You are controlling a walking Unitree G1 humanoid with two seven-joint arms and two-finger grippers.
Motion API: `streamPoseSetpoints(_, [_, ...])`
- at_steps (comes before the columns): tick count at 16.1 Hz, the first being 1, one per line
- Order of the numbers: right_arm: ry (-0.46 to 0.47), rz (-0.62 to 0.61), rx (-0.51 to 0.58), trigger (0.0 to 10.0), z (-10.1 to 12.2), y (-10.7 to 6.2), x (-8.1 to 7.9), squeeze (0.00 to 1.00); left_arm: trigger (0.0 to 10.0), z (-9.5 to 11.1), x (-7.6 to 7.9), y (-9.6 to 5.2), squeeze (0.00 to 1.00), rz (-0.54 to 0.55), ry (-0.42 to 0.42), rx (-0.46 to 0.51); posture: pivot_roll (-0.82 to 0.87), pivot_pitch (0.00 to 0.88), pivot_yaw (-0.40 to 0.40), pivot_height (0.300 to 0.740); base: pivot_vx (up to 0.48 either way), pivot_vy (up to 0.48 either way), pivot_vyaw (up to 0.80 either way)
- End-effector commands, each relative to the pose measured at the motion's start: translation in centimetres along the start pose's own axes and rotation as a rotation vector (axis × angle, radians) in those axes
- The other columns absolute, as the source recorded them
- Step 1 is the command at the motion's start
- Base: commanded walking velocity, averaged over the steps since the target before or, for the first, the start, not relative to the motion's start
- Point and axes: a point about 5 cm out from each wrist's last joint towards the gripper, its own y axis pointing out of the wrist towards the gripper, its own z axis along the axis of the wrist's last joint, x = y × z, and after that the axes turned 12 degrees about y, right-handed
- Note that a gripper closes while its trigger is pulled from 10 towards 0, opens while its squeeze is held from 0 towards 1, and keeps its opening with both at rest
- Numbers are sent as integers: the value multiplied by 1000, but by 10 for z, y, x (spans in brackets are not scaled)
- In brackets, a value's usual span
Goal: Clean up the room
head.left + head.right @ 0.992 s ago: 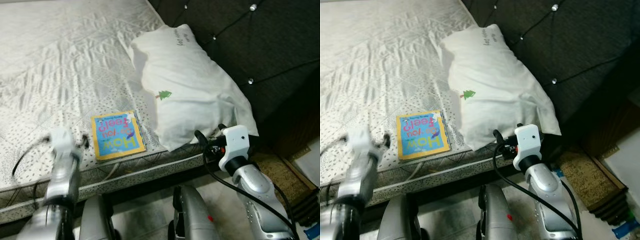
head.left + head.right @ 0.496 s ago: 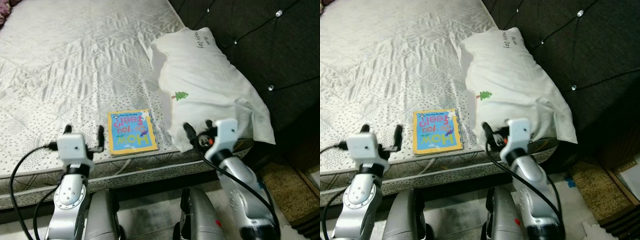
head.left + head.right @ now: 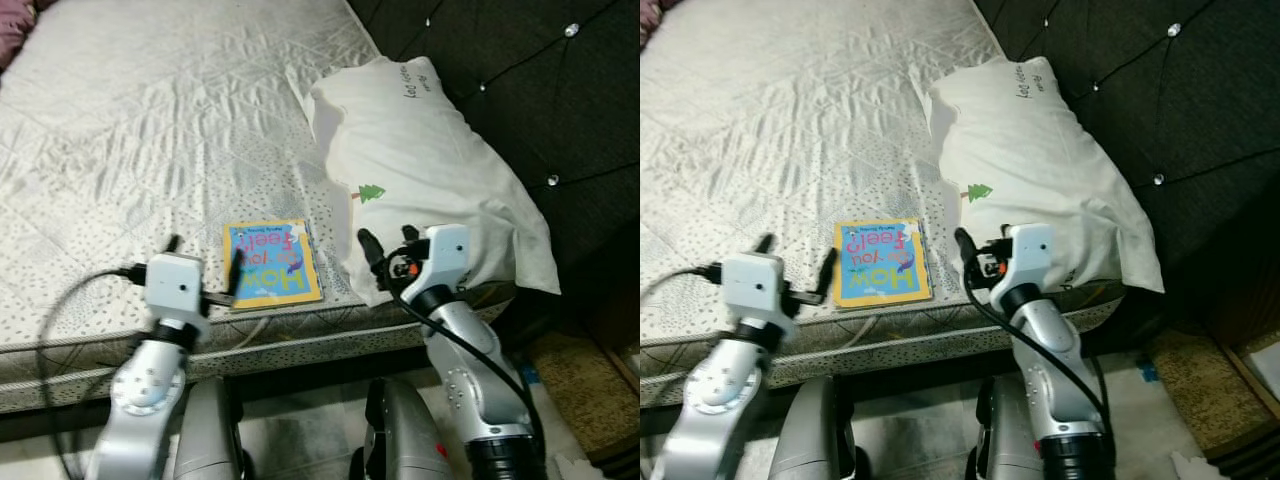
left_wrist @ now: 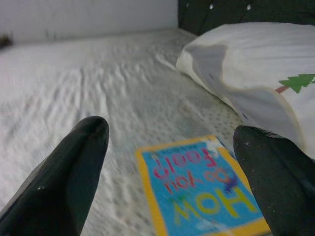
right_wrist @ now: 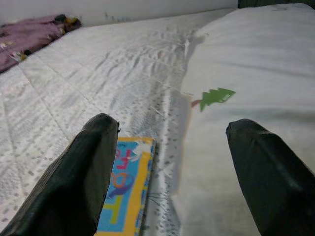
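Bare mattress (image 3: 130,130) is lying open left of the book (image 3: 270,264), while the pillow (image 3: 425,170) is crowding its right edge, narrowing access there.

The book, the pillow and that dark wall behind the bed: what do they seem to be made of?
The book looks like glossy printed card: flat, stiff, with bright blue and yellow print. The pillow seems soft white woven cloth, matte and creased, with a small green tree printed on it. The headboard looks like dark padded fabric or leatherette, tufted with shiny studs; which of the two is unclear.
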Motion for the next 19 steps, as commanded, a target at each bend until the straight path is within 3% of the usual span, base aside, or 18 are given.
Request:
streamPoseSetpoints(1, [5,-26,7,10000,-1,-3,4,0,2353,-9,2,-6,0,46,-42,-47,33,76,-18,565,0,0,0])
streamPoseSetpoints(2, [3,-33,13,10000,0,-3,5,0,0,-10,2,-7,0,87,-74,-54,26,73,-17,565,0,0,0])
streamPoseSetpoints(3, [0,-37,17,10000,1,-3,5,0,0,-10,2,-7,0,102,-82,-51,24,70,-18,565,0,0,0])
streamPoseSetpoints(4, [-3,-48,27,10000,4,-4,10,0,0,-15,-5,-10,0,220,-100,-86,23,65,-19,565,0,0,0])
streamPoseSetpoints(5, [-6,-45,29,10000,5,-4,10,0,0,-16,-8,-11,0,235,-103,-94,30,62,-20,565,0,0,0])
streamPoseSetpoints(7, [-5,-44,35,10000,6,-3,10,0,0,-14,-10,-11,0,218,-99,-87,36,64,-23,565,0,0,0])
streamPoseSetpoints(11, [3,-33,57,10000,10,1,4,0,0,-13,-5,-6,0,195,-109,-79,29,65,-16,620,0,0,0])
streamPoseSetpoints(12, [4,-33,57,10000,10,0,4,0,2039,-13,-3,-5,0,183,-120,-78,29,65,-16,630,0,0,0])
streamPoseSetpoints(13, [1,-33,54,10000,9,-1,5,0,10000,-12,-2,-5,0,185,-111,-76,29,65,-16,640,0,0,0])
streamPoseSetpoints(18, [-1,-35,60,10000,12,0,6,0,10000,-14,-3,-3,0,194,-109,-90,25,66,-16,690,0,0,0])
streamPoseSetpoints(19, [-1,-33,61,10000,12,1,5,0,10000,-13,-3,-3,1000,186,-125,-84,25,66,-16,700,0,0,0])
